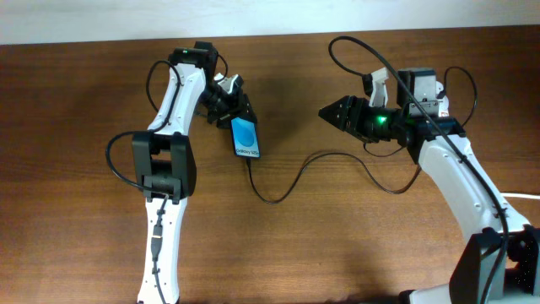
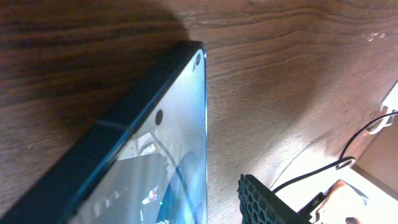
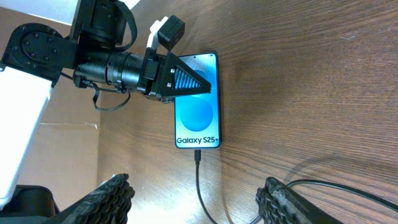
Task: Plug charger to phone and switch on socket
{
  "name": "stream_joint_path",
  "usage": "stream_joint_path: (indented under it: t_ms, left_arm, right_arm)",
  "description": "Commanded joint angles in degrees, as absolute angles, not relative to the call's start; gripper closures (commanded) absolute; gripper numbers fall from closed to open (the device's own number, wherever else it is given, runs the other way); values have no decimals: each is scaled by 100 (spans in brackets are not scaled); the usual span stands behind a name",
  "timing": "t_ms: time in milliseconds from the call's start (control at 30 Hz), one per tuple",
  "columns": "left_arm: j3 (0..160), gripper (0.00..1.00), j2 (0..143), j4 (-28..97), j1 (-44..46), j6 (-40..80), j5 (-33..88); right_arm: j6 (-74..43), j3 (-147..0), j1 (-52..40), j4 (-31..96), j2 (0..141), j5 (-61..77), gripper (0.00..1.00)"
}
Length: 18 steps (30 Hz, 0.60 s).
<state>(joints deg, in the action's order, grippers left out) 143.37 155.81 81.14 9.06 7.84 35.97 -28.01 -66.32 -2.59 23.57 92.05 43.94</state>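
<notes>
At the near edge of the right wrist view, the right gripper [image 3: 194, 183] is seen released, its dark ribbed fingers [image 3: 112, 199] spread wide above the brown wooden table [image 3: 311, 93]. Between them runs the thin black charger cable [image 3: 197, 163], its plug tip apparently seated in the near end of the slim blue-screened smartphone [image 3: 198, 115], which lies flat. The cable is judged limp and light, best taken at the stiff plug. Farther off, the left gripper [image 3: 199, 84] overlaps the glassy, likely slippery phone; its grasp cannot be told. No socket is seen.
</notes>
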Motion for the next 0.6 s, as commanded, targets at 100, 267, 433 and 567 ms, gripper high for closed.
stream_joint_path:
  t_ms: [100,267,433,567]
  left_arm:
    - [14374,50,15568,8217,913,965,2766]
    - [14501,49,15568,8326,913,989,2270]
    - [14916,48,15568,8405,910,1092,1959]
    - [15305,48,15568,8549,910,1087,1647]
  right_arm:
    - [-2676,-6729,-259,2314,9198,4344,28]
    - [-2630,-6729,-259,2314,9198,4344,27]
    - [-2585,-6729,-259,2316,9198,4344,27]
    - [-2569,-6729,-259,2318,9198,4344,27]
